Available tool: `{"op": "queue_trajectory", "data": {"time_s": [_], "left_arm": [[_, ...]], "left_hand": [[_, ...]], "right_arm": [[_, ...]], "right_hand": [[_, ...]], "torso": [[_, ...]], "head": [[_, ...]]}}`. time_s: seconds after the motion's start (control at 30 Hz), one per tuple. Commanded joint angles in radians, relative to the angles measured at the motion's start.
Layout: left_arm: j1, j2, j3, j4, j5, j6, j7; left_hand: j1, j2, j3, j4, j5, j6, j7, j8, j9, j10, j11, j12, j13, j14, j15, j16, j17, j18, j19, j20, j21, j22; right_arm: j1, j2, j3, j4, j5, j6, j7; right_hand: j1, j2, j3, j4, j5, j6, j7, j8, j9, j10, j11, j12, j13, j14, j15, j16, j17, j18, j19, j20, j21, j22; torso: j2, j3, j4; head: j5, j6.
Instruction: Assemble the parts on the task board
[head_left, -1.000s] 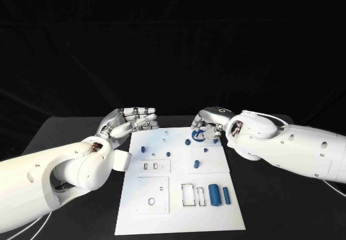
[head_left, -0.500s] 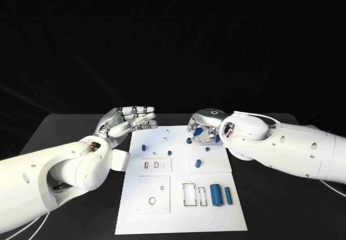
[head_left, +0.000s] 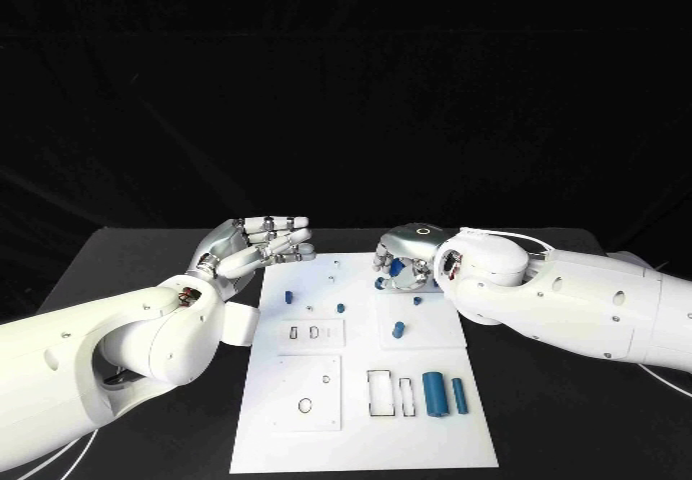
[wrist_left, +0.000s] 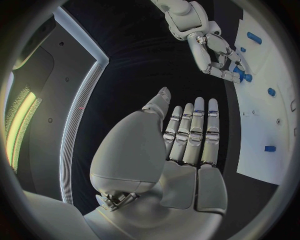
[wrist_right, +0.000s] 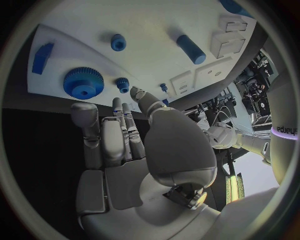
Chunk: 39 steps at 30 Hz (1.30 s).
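The left robot hand (head_left: 257, 243) hovers empty, fingers straight and spread, just beside the flat white plastic task board (head_left: 361, 440) on the black bench (head_left: 130, 260). Across the board's far end, the right robot hand (head_left: 404, 262) hangs with fingers loosely curled, holding nothing, just above the large blue toothed gear (wrist_right: 81, 83). Two blue cylinders (head_left: 443, 392) lie loose nearer the robot; assembly looks barely begun.

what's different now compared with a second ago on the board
The right hand has slid leftward along the far end of the white task board, its arm swinging in over the board's right edge; it holds nothing. The open left hand stayed beside the board, and the two blue cylinders near the front have not moved.
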Motion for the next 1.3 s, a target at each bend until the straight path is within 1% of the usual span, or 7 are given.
{"op": "queue_trajectory", "data": {"time_s": [0.03, 0.23, 0.33, 0.47, 0.93, 1.07, 1.3], "left_arm": [[0.004, -0.001, 0.001, 0.004, 0.009, 0.01, 0.01], [0.007, -0.002, 0.002, 0.004, 0.013, 0.007, 0.012], [0.008, -0.002, 0.002, 0.002, 0.014, 0.006, 0.012], [0.009, -0.004, 0.002, 0.001, 0.017, 0.009, 0.011], [0.013, -0.006, 0.002, -0.003, 0.02, 0.012, 0.004], [0.013, -0.006, 0.002, -0.004, 0.02, 0.012, 0.003], [0.014, -0.006, 0.002, -0.004, 0.02, 0.013, 0.001]], "left_hand": [[-0.011, 0.005, -0.006, 0.0, 0.001, 0.001, 0.008, -0.006, -0.002, -0.001, 0.009, -0.005, -0.002, 0.001, 0.003, -0.005, 0.002, 0.005, 0.006, -0.001, -0.005, -0.002], [-0.012, 0.006, -0.007, 0.001, 0.001, 0.0, 0.01, -0.008, -0.002, -0.003, 0.01, -0.008, -0.002, 0.001, 0.004, -0.008, 0.002, 0.005, 0.006, -0.001, -0.006, -0.003], [-0.012, 0.006, -0.007, 0.001, 0.001, 0.0, 0.01, -0.008, -0.002, -0.003, 0.01, -0.008, -0.002, 0.001, 0.004, -0.008, 0.002, 0.005, 0.006, -0.001, -0.006, -0.003], [-0.012, 0.007, -0.008, 0.001, 0.001, -0.001, 0.01, -0.01, -0.002, -0.004, 0.011, -0.011, -0.002, 0.001, 0.005, -0.01, 0.002, 0.005, 0.005, -0.001, -0.007, -0.004], [-0.016, 0.008, -0.011, 0.003, 0.001, -0.002, 0.011, -0.012, -0.002, -0.005, 0.012, -0.014, -0.001, 0.001, 0.006, -0.012, 0.003, 0.005, 0.005, 0.0, -0.008, -0.005], [-0.016, 0.008, -0.011, 0.003, 0.001, -0.002, 0.011, -0.012, -0.002, -0.005, 0.012, -0.014, -0.001, 0.001, 0.006, -0.013, 0.003, 0.005, 0.005, 0.0, -0.008, -0.005], [-0.016, 0.009, -0.011, 0.003, 0.001, -0.002, 0.011, -0.013, -0.002, -0.005, 0.012, -0.015, -0.001, 0.001, 0.006, -0.013, 0.003, 0.005, 0.005, 0.0, -0.008, -0.005]], "right_arm": [[-0.001, 0.008, -0.001, -0.007, -0.028, 0.034, -0.024], [-0.004, 0.022, -0.003, -0.026, -0.029, 0.041, -0.026], [-0.004, 0.024, -0.003, -0.03, -0.029, 0.042, -0.027], [-0.005, 0.024, -0.004, -0.031, -0.029, 0.043, -0.029], [-0.005, 0.031, -0.004, -0.031, -0.024, 0.055, -0.023], [-0.005, 0.032, -0.004, -0.031, -0.024, 0.055, -0.025], [-0.005, 0.032, -0.004, -0.031, -0.028, 0.038, -0.035]], "right_hand": [[0.009, 0.002, 0.009, 0.0, -0.002, 0.008, -0.002, 0.001, 0.002, -0.008, 0.0, 0.002, 0.001, 0.04, 0.007, 0.007, 0.004, -0.007, 0.011, 0.0, 0.006, 0.005], [0.011, 0.002, 0.015, 0.002, -0.001, 0.01, -0.001, 0.001, 0.002, -0.013, 0.001, -0.001, 0.0, 0.039, 0.008, 0.016, 0.013, -0.008, 0.013, 0.0, 0.017, 0.019], [0.01, 0.001, 0.016, 0.004, -0.001, 0.01, -0.001, 0.001, 0.003, -0.015, 0.002, -0.002, -0.001, 0.04, 0.009, 0.02, 0.017, -0.009, 0.014, 0.001, 0.02, 0.024], [0.009, 0.004, 0.021, 0.009, 0.001, 0.016, 0.001, 0.002, 0.004, -0.014, 0.002, 0.0, 0.0, 0.039, 0.01, 0.027, 0.023, -0.014, 0.027, 0.002, 0.043, 0.057], [0.01, 0.01, 0.04, 0.022, 0.004, 0.03, -0.003, 0.006, 0.009, 0.002, -0.001, 0.006, -0.001, 0.041, 0.008, 0.055, 0.054, -0.027, 0.064, 0.002, 0.108, 0.15], [0.017, 0.017, 0.054, 0.024, 0.002, 0.044, -0.009, 0.012, 0.013, 0.017, -0.006, 0.012, 0.0, 0.042, 0.004, 0.065, 0.064, -0.035, 0.085, 0.0, 0.143, 0.2], [0.054, 0.043, 0.103, 0.015, -0.031, 0.087, -0.024, 0.035, 0.032, 0.067, -0.024, 0.03, 0.007, 0.043, -0.01, 0.081, 0.079, -0.05, 0.123, -0.011, 0.207, 0.295]], "torso": [[0.004, 0.0001, 0.0002], [0.007, 0.0021, 0.0054], [0.008, 0.0029, 0.0074], [0.011, 0.002, 0.0075], [0.016, 0.0033, 0.0095], [0.018, 0.0034, 0.01], [0.02, 0.0035, 0.0115]], "head": [[-0.002, 0.002], [0.002, -0.006], [0.001, -0.007], [0.001, -0.005], [0.007, -0.01], [0.006, -0.01], [0.005, -0.009]]}}
